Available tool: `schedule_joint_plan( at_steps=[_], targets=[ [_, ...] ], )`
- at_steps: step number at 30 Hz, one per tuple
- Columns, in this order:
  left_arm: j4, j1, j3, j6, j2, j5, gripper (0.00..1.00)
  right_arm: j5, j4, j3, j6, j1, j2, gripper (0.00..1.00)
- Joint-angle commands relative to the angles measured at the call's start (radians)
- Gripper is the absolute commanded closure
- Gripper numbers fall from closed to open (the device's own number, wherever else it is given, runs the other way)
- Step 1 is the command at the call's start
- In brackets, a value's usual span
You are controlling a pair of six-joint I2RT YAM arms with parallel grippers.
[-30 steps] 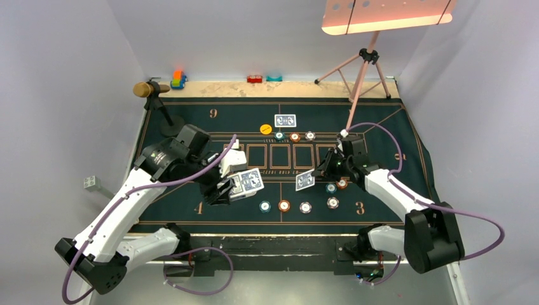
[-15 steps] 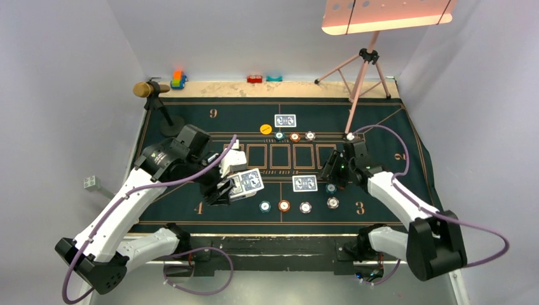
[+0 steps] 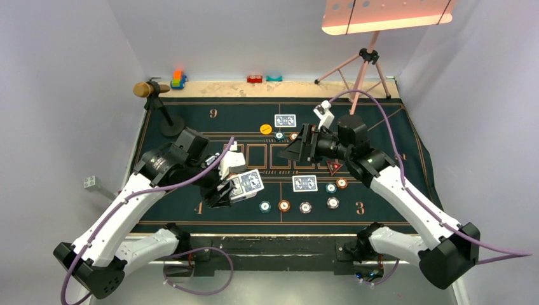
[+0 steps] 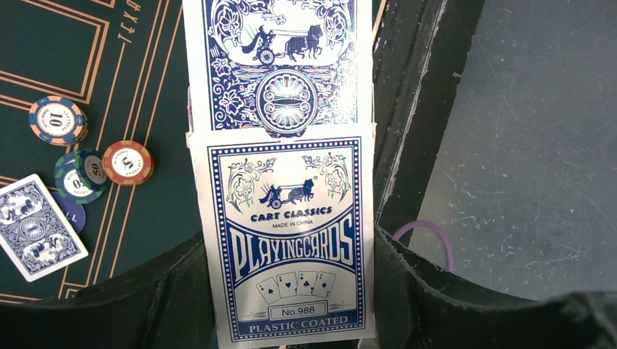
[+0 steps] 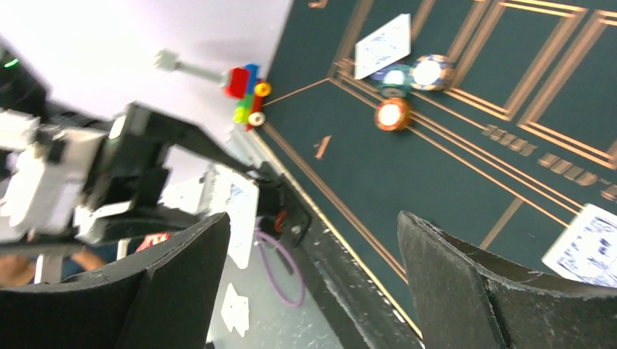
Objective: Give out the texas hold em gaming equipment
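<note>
Jaws of left gripper (image 3: pixel 227 191) clamped on the card box (image 4: pixel 291 240), top card (image 4: pixel 280 65) jutting beyond the tips. Right gripper (image 5: pixel 313 225) jaws have spread wide and empty, lifted away. Its blue-backed card (image 3: pixel 304 183) now lies flat below them, beside the chips (image 3: pixel 331 187). One hand dealt; next draw likely.

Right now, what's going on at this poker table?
Two robot arms are setting out poker gear on a green mat. The left gripper is shut on a blue-backed pack of playing cards, held above the mat's near left part. The right gripper is open and empty, raised over the middle. One single card lies face down near it, and a far card lies beside a yellow disc. A row of chips sits along the near side.
</note>
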Motion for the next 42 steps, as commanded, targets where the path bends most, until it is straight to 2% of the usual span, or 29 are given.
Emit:
schedule_joint_plan(
  at_steps=[1,10,17,21,26,42],
  targets=[
    [0.044,-0.002,0.006,-0.019,-0.004,0.035,0.75,-0.110,0.121,0.062,0.058,0.077,0.014,0.10],
    [0.061,-0.001,0.008,-0.031,-0.007,0.031,0.75,-0.074,0.148,0.118,0.047,0.272,0.156,0.06],
    [0.068,-0.002,0.009,-0.034,-0.009,0.026,0.76,-0.094,0.222,0.113,0.079,0.326,0.214,0.04],
    [0.073,-0.001,0.009,-0.038,-0.010,0.027,0.76,-0.116,0.330,0.053,0.144,0.328,0.221,0.04],
    [0.077,-0.001,0.012,-0.042,-0.014,0.027,0.76,-0.126,0.330,0.049,0.157,0.328,0.246,0.18],
    [0.076,0.003,0.017,-0.042,-0.021,0.026,0.77,-0.124,0.228,0.058,0.125,0.315,0.251,0.45]
  ],
)
